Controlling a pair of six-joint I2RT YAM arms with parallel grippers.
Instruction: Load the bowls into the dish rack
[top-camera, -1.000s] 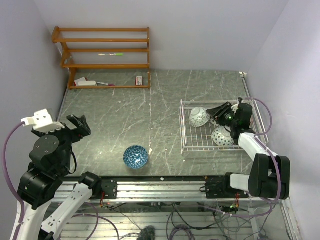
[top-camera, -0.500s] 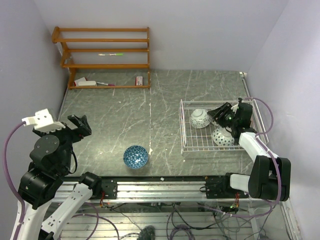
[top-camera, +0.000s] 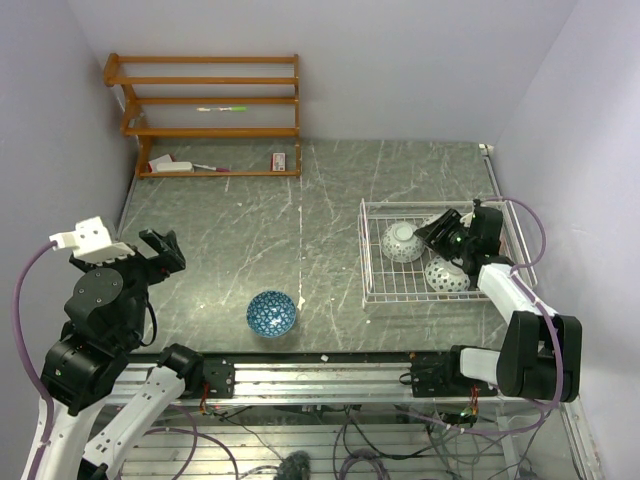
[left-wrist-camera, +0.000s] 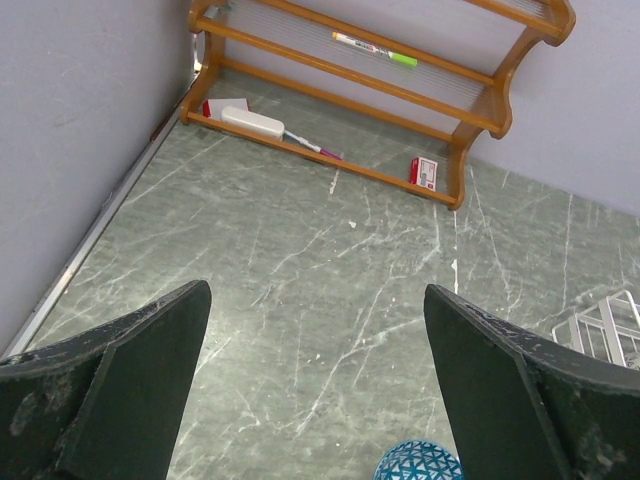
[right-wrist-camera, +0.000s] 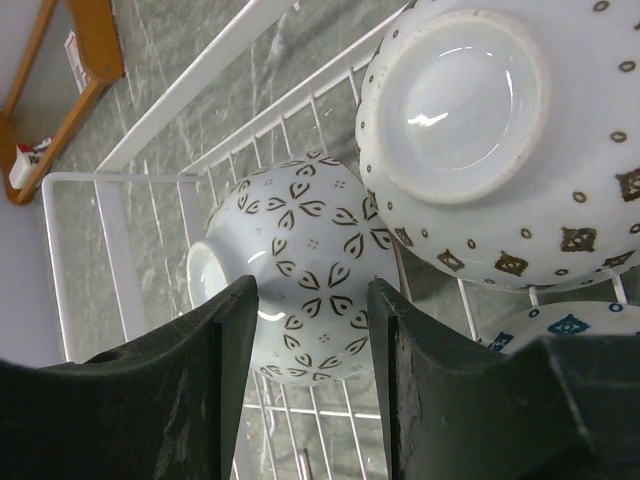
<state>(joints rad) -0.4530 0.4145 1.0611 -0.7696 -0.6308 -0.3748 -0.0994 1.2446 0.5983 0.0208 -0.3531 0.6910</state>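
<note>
The white wire dish rack (top-camera: 363, 255) stands at the right. My right gripper (top-camera: 425, 232) reaches into it, its fingers part open at a pale bowl with a dark leaf pattern (top-camera: 402, 241) that lies on its side. In the right wrist view that bowl (right-wrist-camera: 300, 250) sits beyond the fingers of the right gripper (right-wrist-camera: 312, 285), above the rack wires (right-wrist-camera: 110, 250). A bowl with brown marks (right-wrist-camera: 480, 130) and a blue-marked one (right-wrist-camera: 565, 325) lie beside it. A blue bowl (top-camera: 271, 312) stands upright on the table and also shows in the left wrist view (left-wrist-camera: 418, 462). My left gripper (top-camera: 160, 245) is open and empty, raised at the left (left-wrist-camera: 318, 290).
The orange wooden shelf (top-camera: 210, 110) stands against the back wall with small items on it, and it also shows in the left wrist view (left-wrist-camera: 400, 60). Another patterned bowl (top-camera: 446, 275) rests in the rack's near right part. Walls close in on both sides.
My right gripper has lowered slightly toward the near side, and the leaf-patterned bowl moved down with it inside the rack. The left arm has barely shifted.
</note>
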